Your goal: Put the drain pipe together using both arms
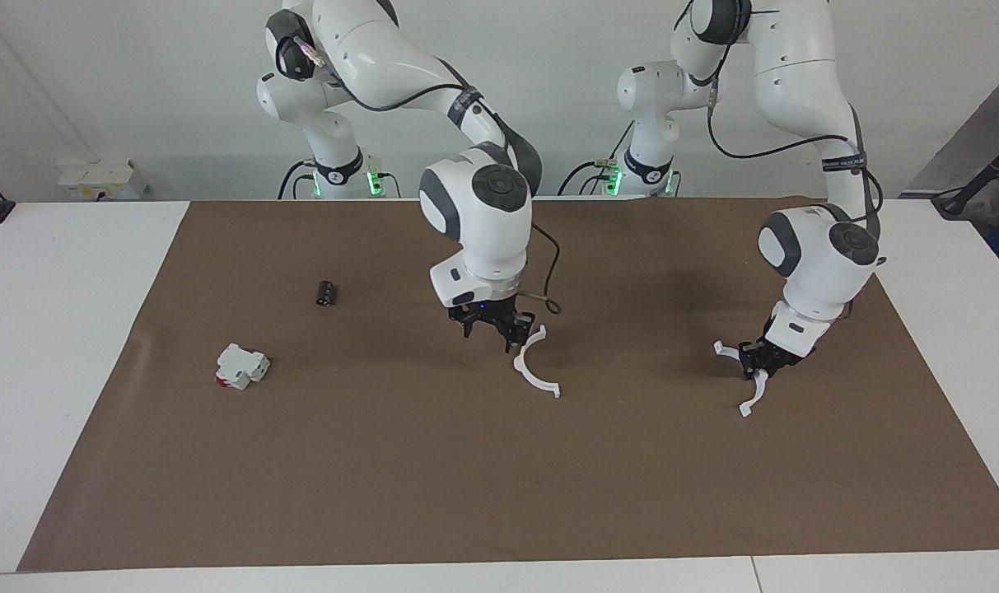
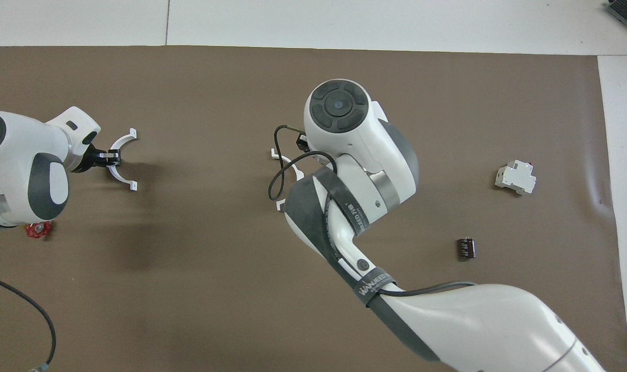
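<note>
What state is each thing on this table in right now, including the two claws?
left gripper: closing on the end half-ring.
right gripper: open, holding nothing.
middle half-ring: lying loose on the mat, not joined.
white-and-red block: lying untouched.
black cylinder: on its side.

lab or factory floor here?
Likely a robotics lab bench: two fixed arms, a brown mat over a white table, and loose test parts such as a white half-ring.

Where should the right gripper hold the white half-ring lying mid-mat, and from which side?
Probably pinch the half-ring at mid-arc from straight above, one finger inside the curve, one outside. It lies flat and thin; its end tabs look too small.
</note>
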`<state>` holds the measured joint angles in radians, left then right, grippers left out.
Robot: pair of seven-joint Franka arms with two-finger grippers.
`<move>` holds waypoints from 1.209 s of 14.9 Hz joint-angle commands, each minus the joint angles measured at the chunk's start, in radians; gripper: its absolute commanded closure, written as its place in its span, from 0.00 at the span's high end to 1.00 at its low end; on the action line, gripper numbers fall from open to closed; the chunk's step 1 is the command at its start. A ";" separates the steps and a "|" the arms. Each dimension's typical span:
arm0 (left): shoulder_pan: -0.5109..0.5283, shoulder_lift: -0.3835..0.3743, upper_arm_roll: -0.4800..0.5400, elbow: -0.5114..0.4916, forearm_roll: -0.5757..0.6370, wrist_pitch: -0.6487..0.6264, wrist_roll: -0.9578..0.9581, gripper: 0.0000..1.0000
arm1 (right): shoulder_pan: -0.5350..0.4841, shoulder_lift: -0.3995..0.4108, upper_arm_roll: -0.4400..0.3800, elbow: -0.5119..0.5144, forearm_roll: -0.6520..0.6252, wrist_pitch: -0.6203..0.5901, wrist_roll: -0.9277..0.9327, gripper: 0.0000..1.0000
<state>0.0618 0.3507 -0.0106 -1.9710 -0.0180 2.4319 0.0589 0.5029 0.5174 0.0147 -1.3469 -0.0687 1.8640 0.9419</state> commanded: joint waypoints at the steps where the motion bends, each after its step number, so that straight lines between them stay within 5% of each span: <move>1: 0.001 -0.002 -0.006 0.037 -0.010 -0.050 -0.001 0.00 | -0.084 -0.080 0.013 0.003 0.049 -0.106 -0.154 0.81; 6: -0.059 -0.065 -0.005 0.029 -0.008 -0.094 -0.046 0.00 | -0.210 -0.190 0.008 0.003 0.063 -0.252 -0.385 0.82; 13: -0.272 -0.081 0.000 0.012 0.039 -0.123 -0.420 0.00 | -0.355 -0.301 0.002 -0.005 0.052 -0.362 -0.682 0.86; 18: -0.408 -0.042 -0.003 0.026 0.181 -0.105 -0.683 0.00 | -0.425 -0.342 0.002 -0.014 0.052 -0.417 -0.834 0.87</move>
<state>-0.3082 0.2979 -0.0301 -1.9421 0.1190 2.3203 -0.5591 0.1098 0.2050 0.0070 -1.3335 -0.0242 1.4638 0.1818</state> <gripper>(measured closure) 0.793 0.132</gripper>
